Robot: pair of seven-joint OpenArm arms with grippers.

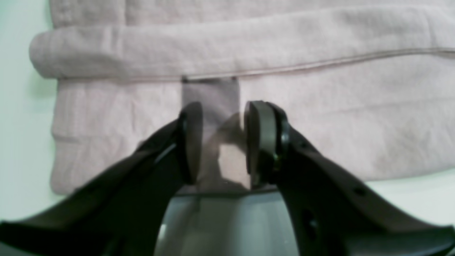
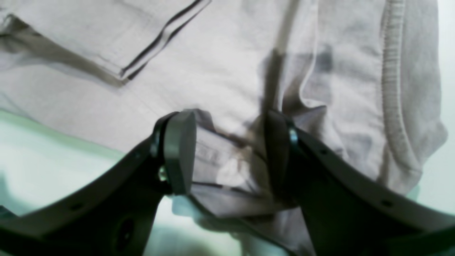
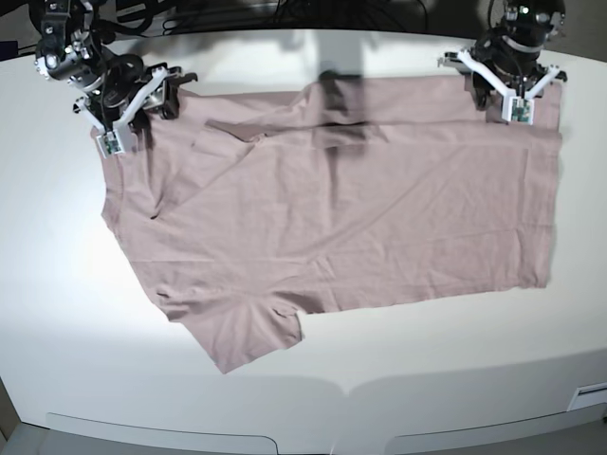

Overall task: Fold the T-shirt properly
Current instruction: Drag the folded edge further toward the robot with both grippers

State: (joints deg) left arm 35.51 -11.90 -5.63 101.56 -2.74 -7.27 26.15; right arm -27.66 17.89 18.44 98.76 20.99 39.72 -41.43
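The mauve-pink T-shirt (image 3: pixel 332 218) lies spread on the white table (image 3: pixel 427 379), its far edge folded over toward the middle. At the far right corner, by the hem, stands my left gripper (image 3: pixel 512 95). In the left wrist view that gripper (image 1: pixel 224 117) hovers part open above the far edge of the shirt (image 1: pixel 320 124), casting a shadow on it. My right gripper (image 3: pixel 128 100) is at the far left corner near the collar. In the right wrist view its jaws (image 2: pixel 229 121) stand wide apart, open, with a rumpled ridge of the shirt (image 2: pixel 213 71) lying between them.
One sleeve (image 3: pixel 237 332) sticks out toward the table's front edge. The ribbed collar (image 2: pixel 391 89) runs beside the right gripper. Dark cables and gear (image 3: pixel 237 14) lie beyond the table's far edge. Bare white tabletop surrounds the shirt on the near side.
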